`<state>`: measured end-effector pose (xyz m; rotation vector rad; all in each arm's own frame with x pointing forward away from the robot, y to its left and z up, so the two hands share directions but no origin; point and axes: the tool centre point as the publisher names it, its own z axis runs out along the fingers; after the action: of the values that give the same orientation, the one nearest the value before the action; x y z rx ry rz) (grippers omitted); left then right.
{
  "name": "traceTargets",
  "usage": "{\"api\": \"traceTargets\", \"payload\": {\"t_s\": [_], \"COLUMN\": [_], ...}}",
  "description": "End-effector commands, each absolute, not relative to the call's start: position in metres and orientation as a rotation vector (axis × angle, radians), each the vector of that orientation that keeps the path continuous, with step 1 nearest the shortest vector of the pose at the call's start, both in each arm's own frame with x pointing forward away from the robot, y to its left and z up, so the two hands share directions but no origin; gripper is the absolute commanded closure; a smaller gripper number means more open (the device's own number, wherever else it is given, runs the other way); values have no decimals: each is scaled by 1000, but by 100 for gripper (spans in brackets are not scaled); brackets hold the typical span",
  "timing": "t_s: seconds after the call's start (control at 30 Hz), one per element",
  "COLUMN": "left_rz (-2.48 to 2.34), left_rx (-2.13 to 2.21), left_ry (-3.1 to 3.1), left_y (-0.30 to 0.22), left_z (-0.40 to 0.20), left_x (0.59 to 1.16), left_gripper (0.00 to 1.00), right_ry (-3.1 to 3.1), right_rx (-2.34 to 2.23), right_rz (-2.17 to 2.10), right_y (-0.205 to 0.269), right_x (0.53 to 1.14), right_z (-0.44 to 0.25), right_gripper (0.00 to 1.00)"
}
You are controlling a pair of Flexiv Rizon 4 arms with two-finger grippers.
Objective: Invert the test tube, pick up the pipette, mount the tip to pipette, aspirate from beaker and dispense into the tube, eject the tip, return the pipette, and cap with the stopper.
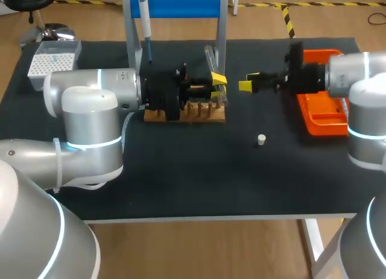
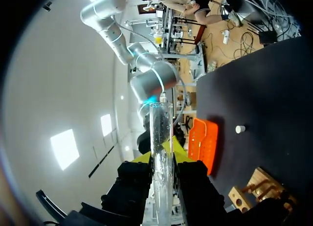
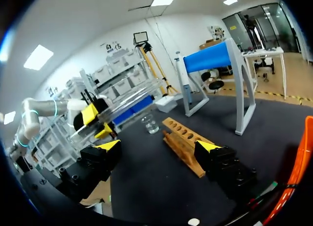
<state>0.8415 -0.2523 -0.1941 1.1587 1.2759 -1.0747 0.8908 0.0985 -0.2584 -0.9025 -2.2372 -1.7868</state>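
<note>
Left gripper point(image 2: 162, 156), closed on a clear glass test tube point(image 2: 160, 128): both yellow-tipped fingers pressed the tube from opposite sides. In the head view this gripper point(image 1: 217, 87) held the tube point(image 1: 212, 61) at a tilt over a brown wooden tube rack point(image 1: 199, 113).

Right gripper point(image 3: 158, 147), with fingers spread wide and nothing between them. It hung above the black tabletop point(image 1: 199, 176), facing the left gripper, and stood near the tube without touching it. In the head view it point(image 1: 248, 81) lay between the rack and a shallow orange plastic tray point(image 1: 319, 119).

A small white stopper point(image 1: 261, 139) sat alone on the tabletop, in front of the right gripper and apart from the rack and tray.

A small clear glass beaker point(image 3: 150, 123) stood just beyond the far end of the rack point(image 3: 186, 143).

A white-and-blue pipette point(image 1: 145, 22) hung on a grey stand with a blue cylindrical crossbar point(image 1: 181, 4), behind the rack.

A white perforated tip box point(image 1: 53, 63) occupied the far left corner of the table.
</note>
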Motion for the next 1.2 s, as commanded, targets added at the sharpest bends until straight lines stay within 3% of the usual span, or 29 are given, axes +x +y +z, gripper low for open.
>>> {"api": "traceTargets", "payload": {"t_s": [0.03, 1.2], "left_rz": [-1072, -1072], "left_rx": [1156, 1156], "left_ry": [1274, 1274], "left_y": [-253, -253], "left_z": [-194, -194], "left_x": [841, 841], "left_gripper": [100, 100], "right_ry": [-2298, -2643], "right_rx": [-934, -779], "right_rz": [-1806, -1799], "right_y": [104, 113], "right_x": [888, 887], "right_z": [-268, -308], "right_gripper": [0, 0]}}
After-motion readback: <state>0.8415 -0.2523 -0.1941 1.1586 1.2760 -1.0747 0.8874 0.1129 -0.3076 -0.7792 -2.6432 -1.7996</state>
